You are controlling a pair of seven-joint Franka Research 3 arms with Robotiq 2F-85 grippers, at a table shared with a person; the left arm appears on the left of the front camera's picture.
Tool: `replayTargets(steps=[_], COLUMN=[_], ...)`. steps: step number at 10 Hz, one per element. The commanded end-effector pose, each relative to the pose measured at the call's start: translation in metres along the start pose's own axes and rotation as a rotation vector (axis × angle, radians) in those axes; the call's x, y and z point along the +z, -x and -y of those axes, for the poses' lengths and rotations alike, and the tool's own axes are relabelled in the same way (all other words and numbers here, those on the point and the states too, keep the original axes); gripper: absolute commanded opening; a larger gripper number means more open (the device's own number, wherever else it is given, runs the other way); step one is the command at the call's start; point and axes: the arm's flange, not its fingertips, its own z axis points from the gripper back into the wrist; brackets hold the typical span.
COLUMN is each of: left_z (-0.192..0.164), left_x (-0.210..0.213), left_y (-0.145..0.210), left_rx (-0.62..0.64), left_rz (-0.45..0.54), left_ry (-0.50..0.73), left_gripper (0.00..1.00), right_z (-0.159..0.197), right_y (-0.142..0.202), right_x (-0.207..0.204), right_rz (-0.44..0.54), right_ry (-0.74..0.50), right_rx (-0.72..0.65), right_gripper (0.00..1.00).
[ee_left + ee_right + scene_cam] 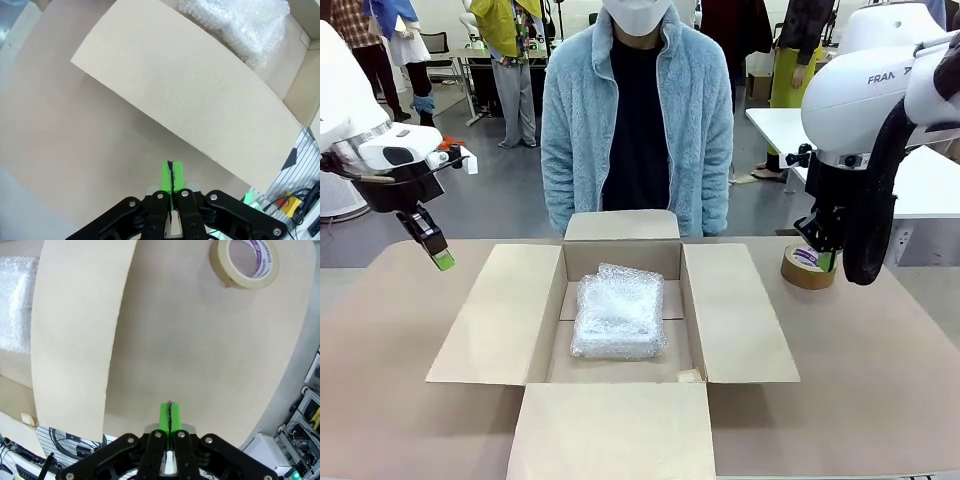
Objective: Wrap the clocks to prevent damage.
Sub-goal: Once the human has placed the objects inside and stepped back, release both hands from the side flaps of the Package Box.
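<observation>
The clocks show as a squarish bubble-wrap bundle (618, 313) lying on the floor of the open cardboard box (495, 312) in mid-table. The bundle (239, 22) also appears at the top of the left wrist view, and the bundle (15, 302) sits at the left edge of the right wrist view. My left gripper (442, 260) hangs shut above the table left of the box, green pads pressed together with nothing between them (171, 177). My right gripper (825, 258) is shut too, hovering beside the tape roll, its pads (170, 420) empty.
A brown tape roll (807, 267) lies on the table right of the box, also seen as the tape roll (247, 261) in the right wrist view. All four box flaps are folded outward. A person in a light blue fleece (637, 120) stands behind the box's far flap.
</observation>
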Motion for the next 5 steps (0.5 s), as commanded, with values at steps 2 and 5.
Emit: replayTargets(steps=[2,5], left_z=[0.0,-0.01], left_x=[0.0,0.034], left_y=[0.0,0.022], left_rx=[0.0,-0.407], left_rz=[0.0,-0.07], left_ry=[0.0,0.326], left_gripper=[0.0,0.0], right_z=[0.0,0.02], right_y=[0.003,0.03], right_x=[0.009,0.038], right_rz=[-0.085,-0.172], right_ry=[-0.091,-0.204], right_rx=[0.266,0.855], right_gripper=[0.01,0.01])
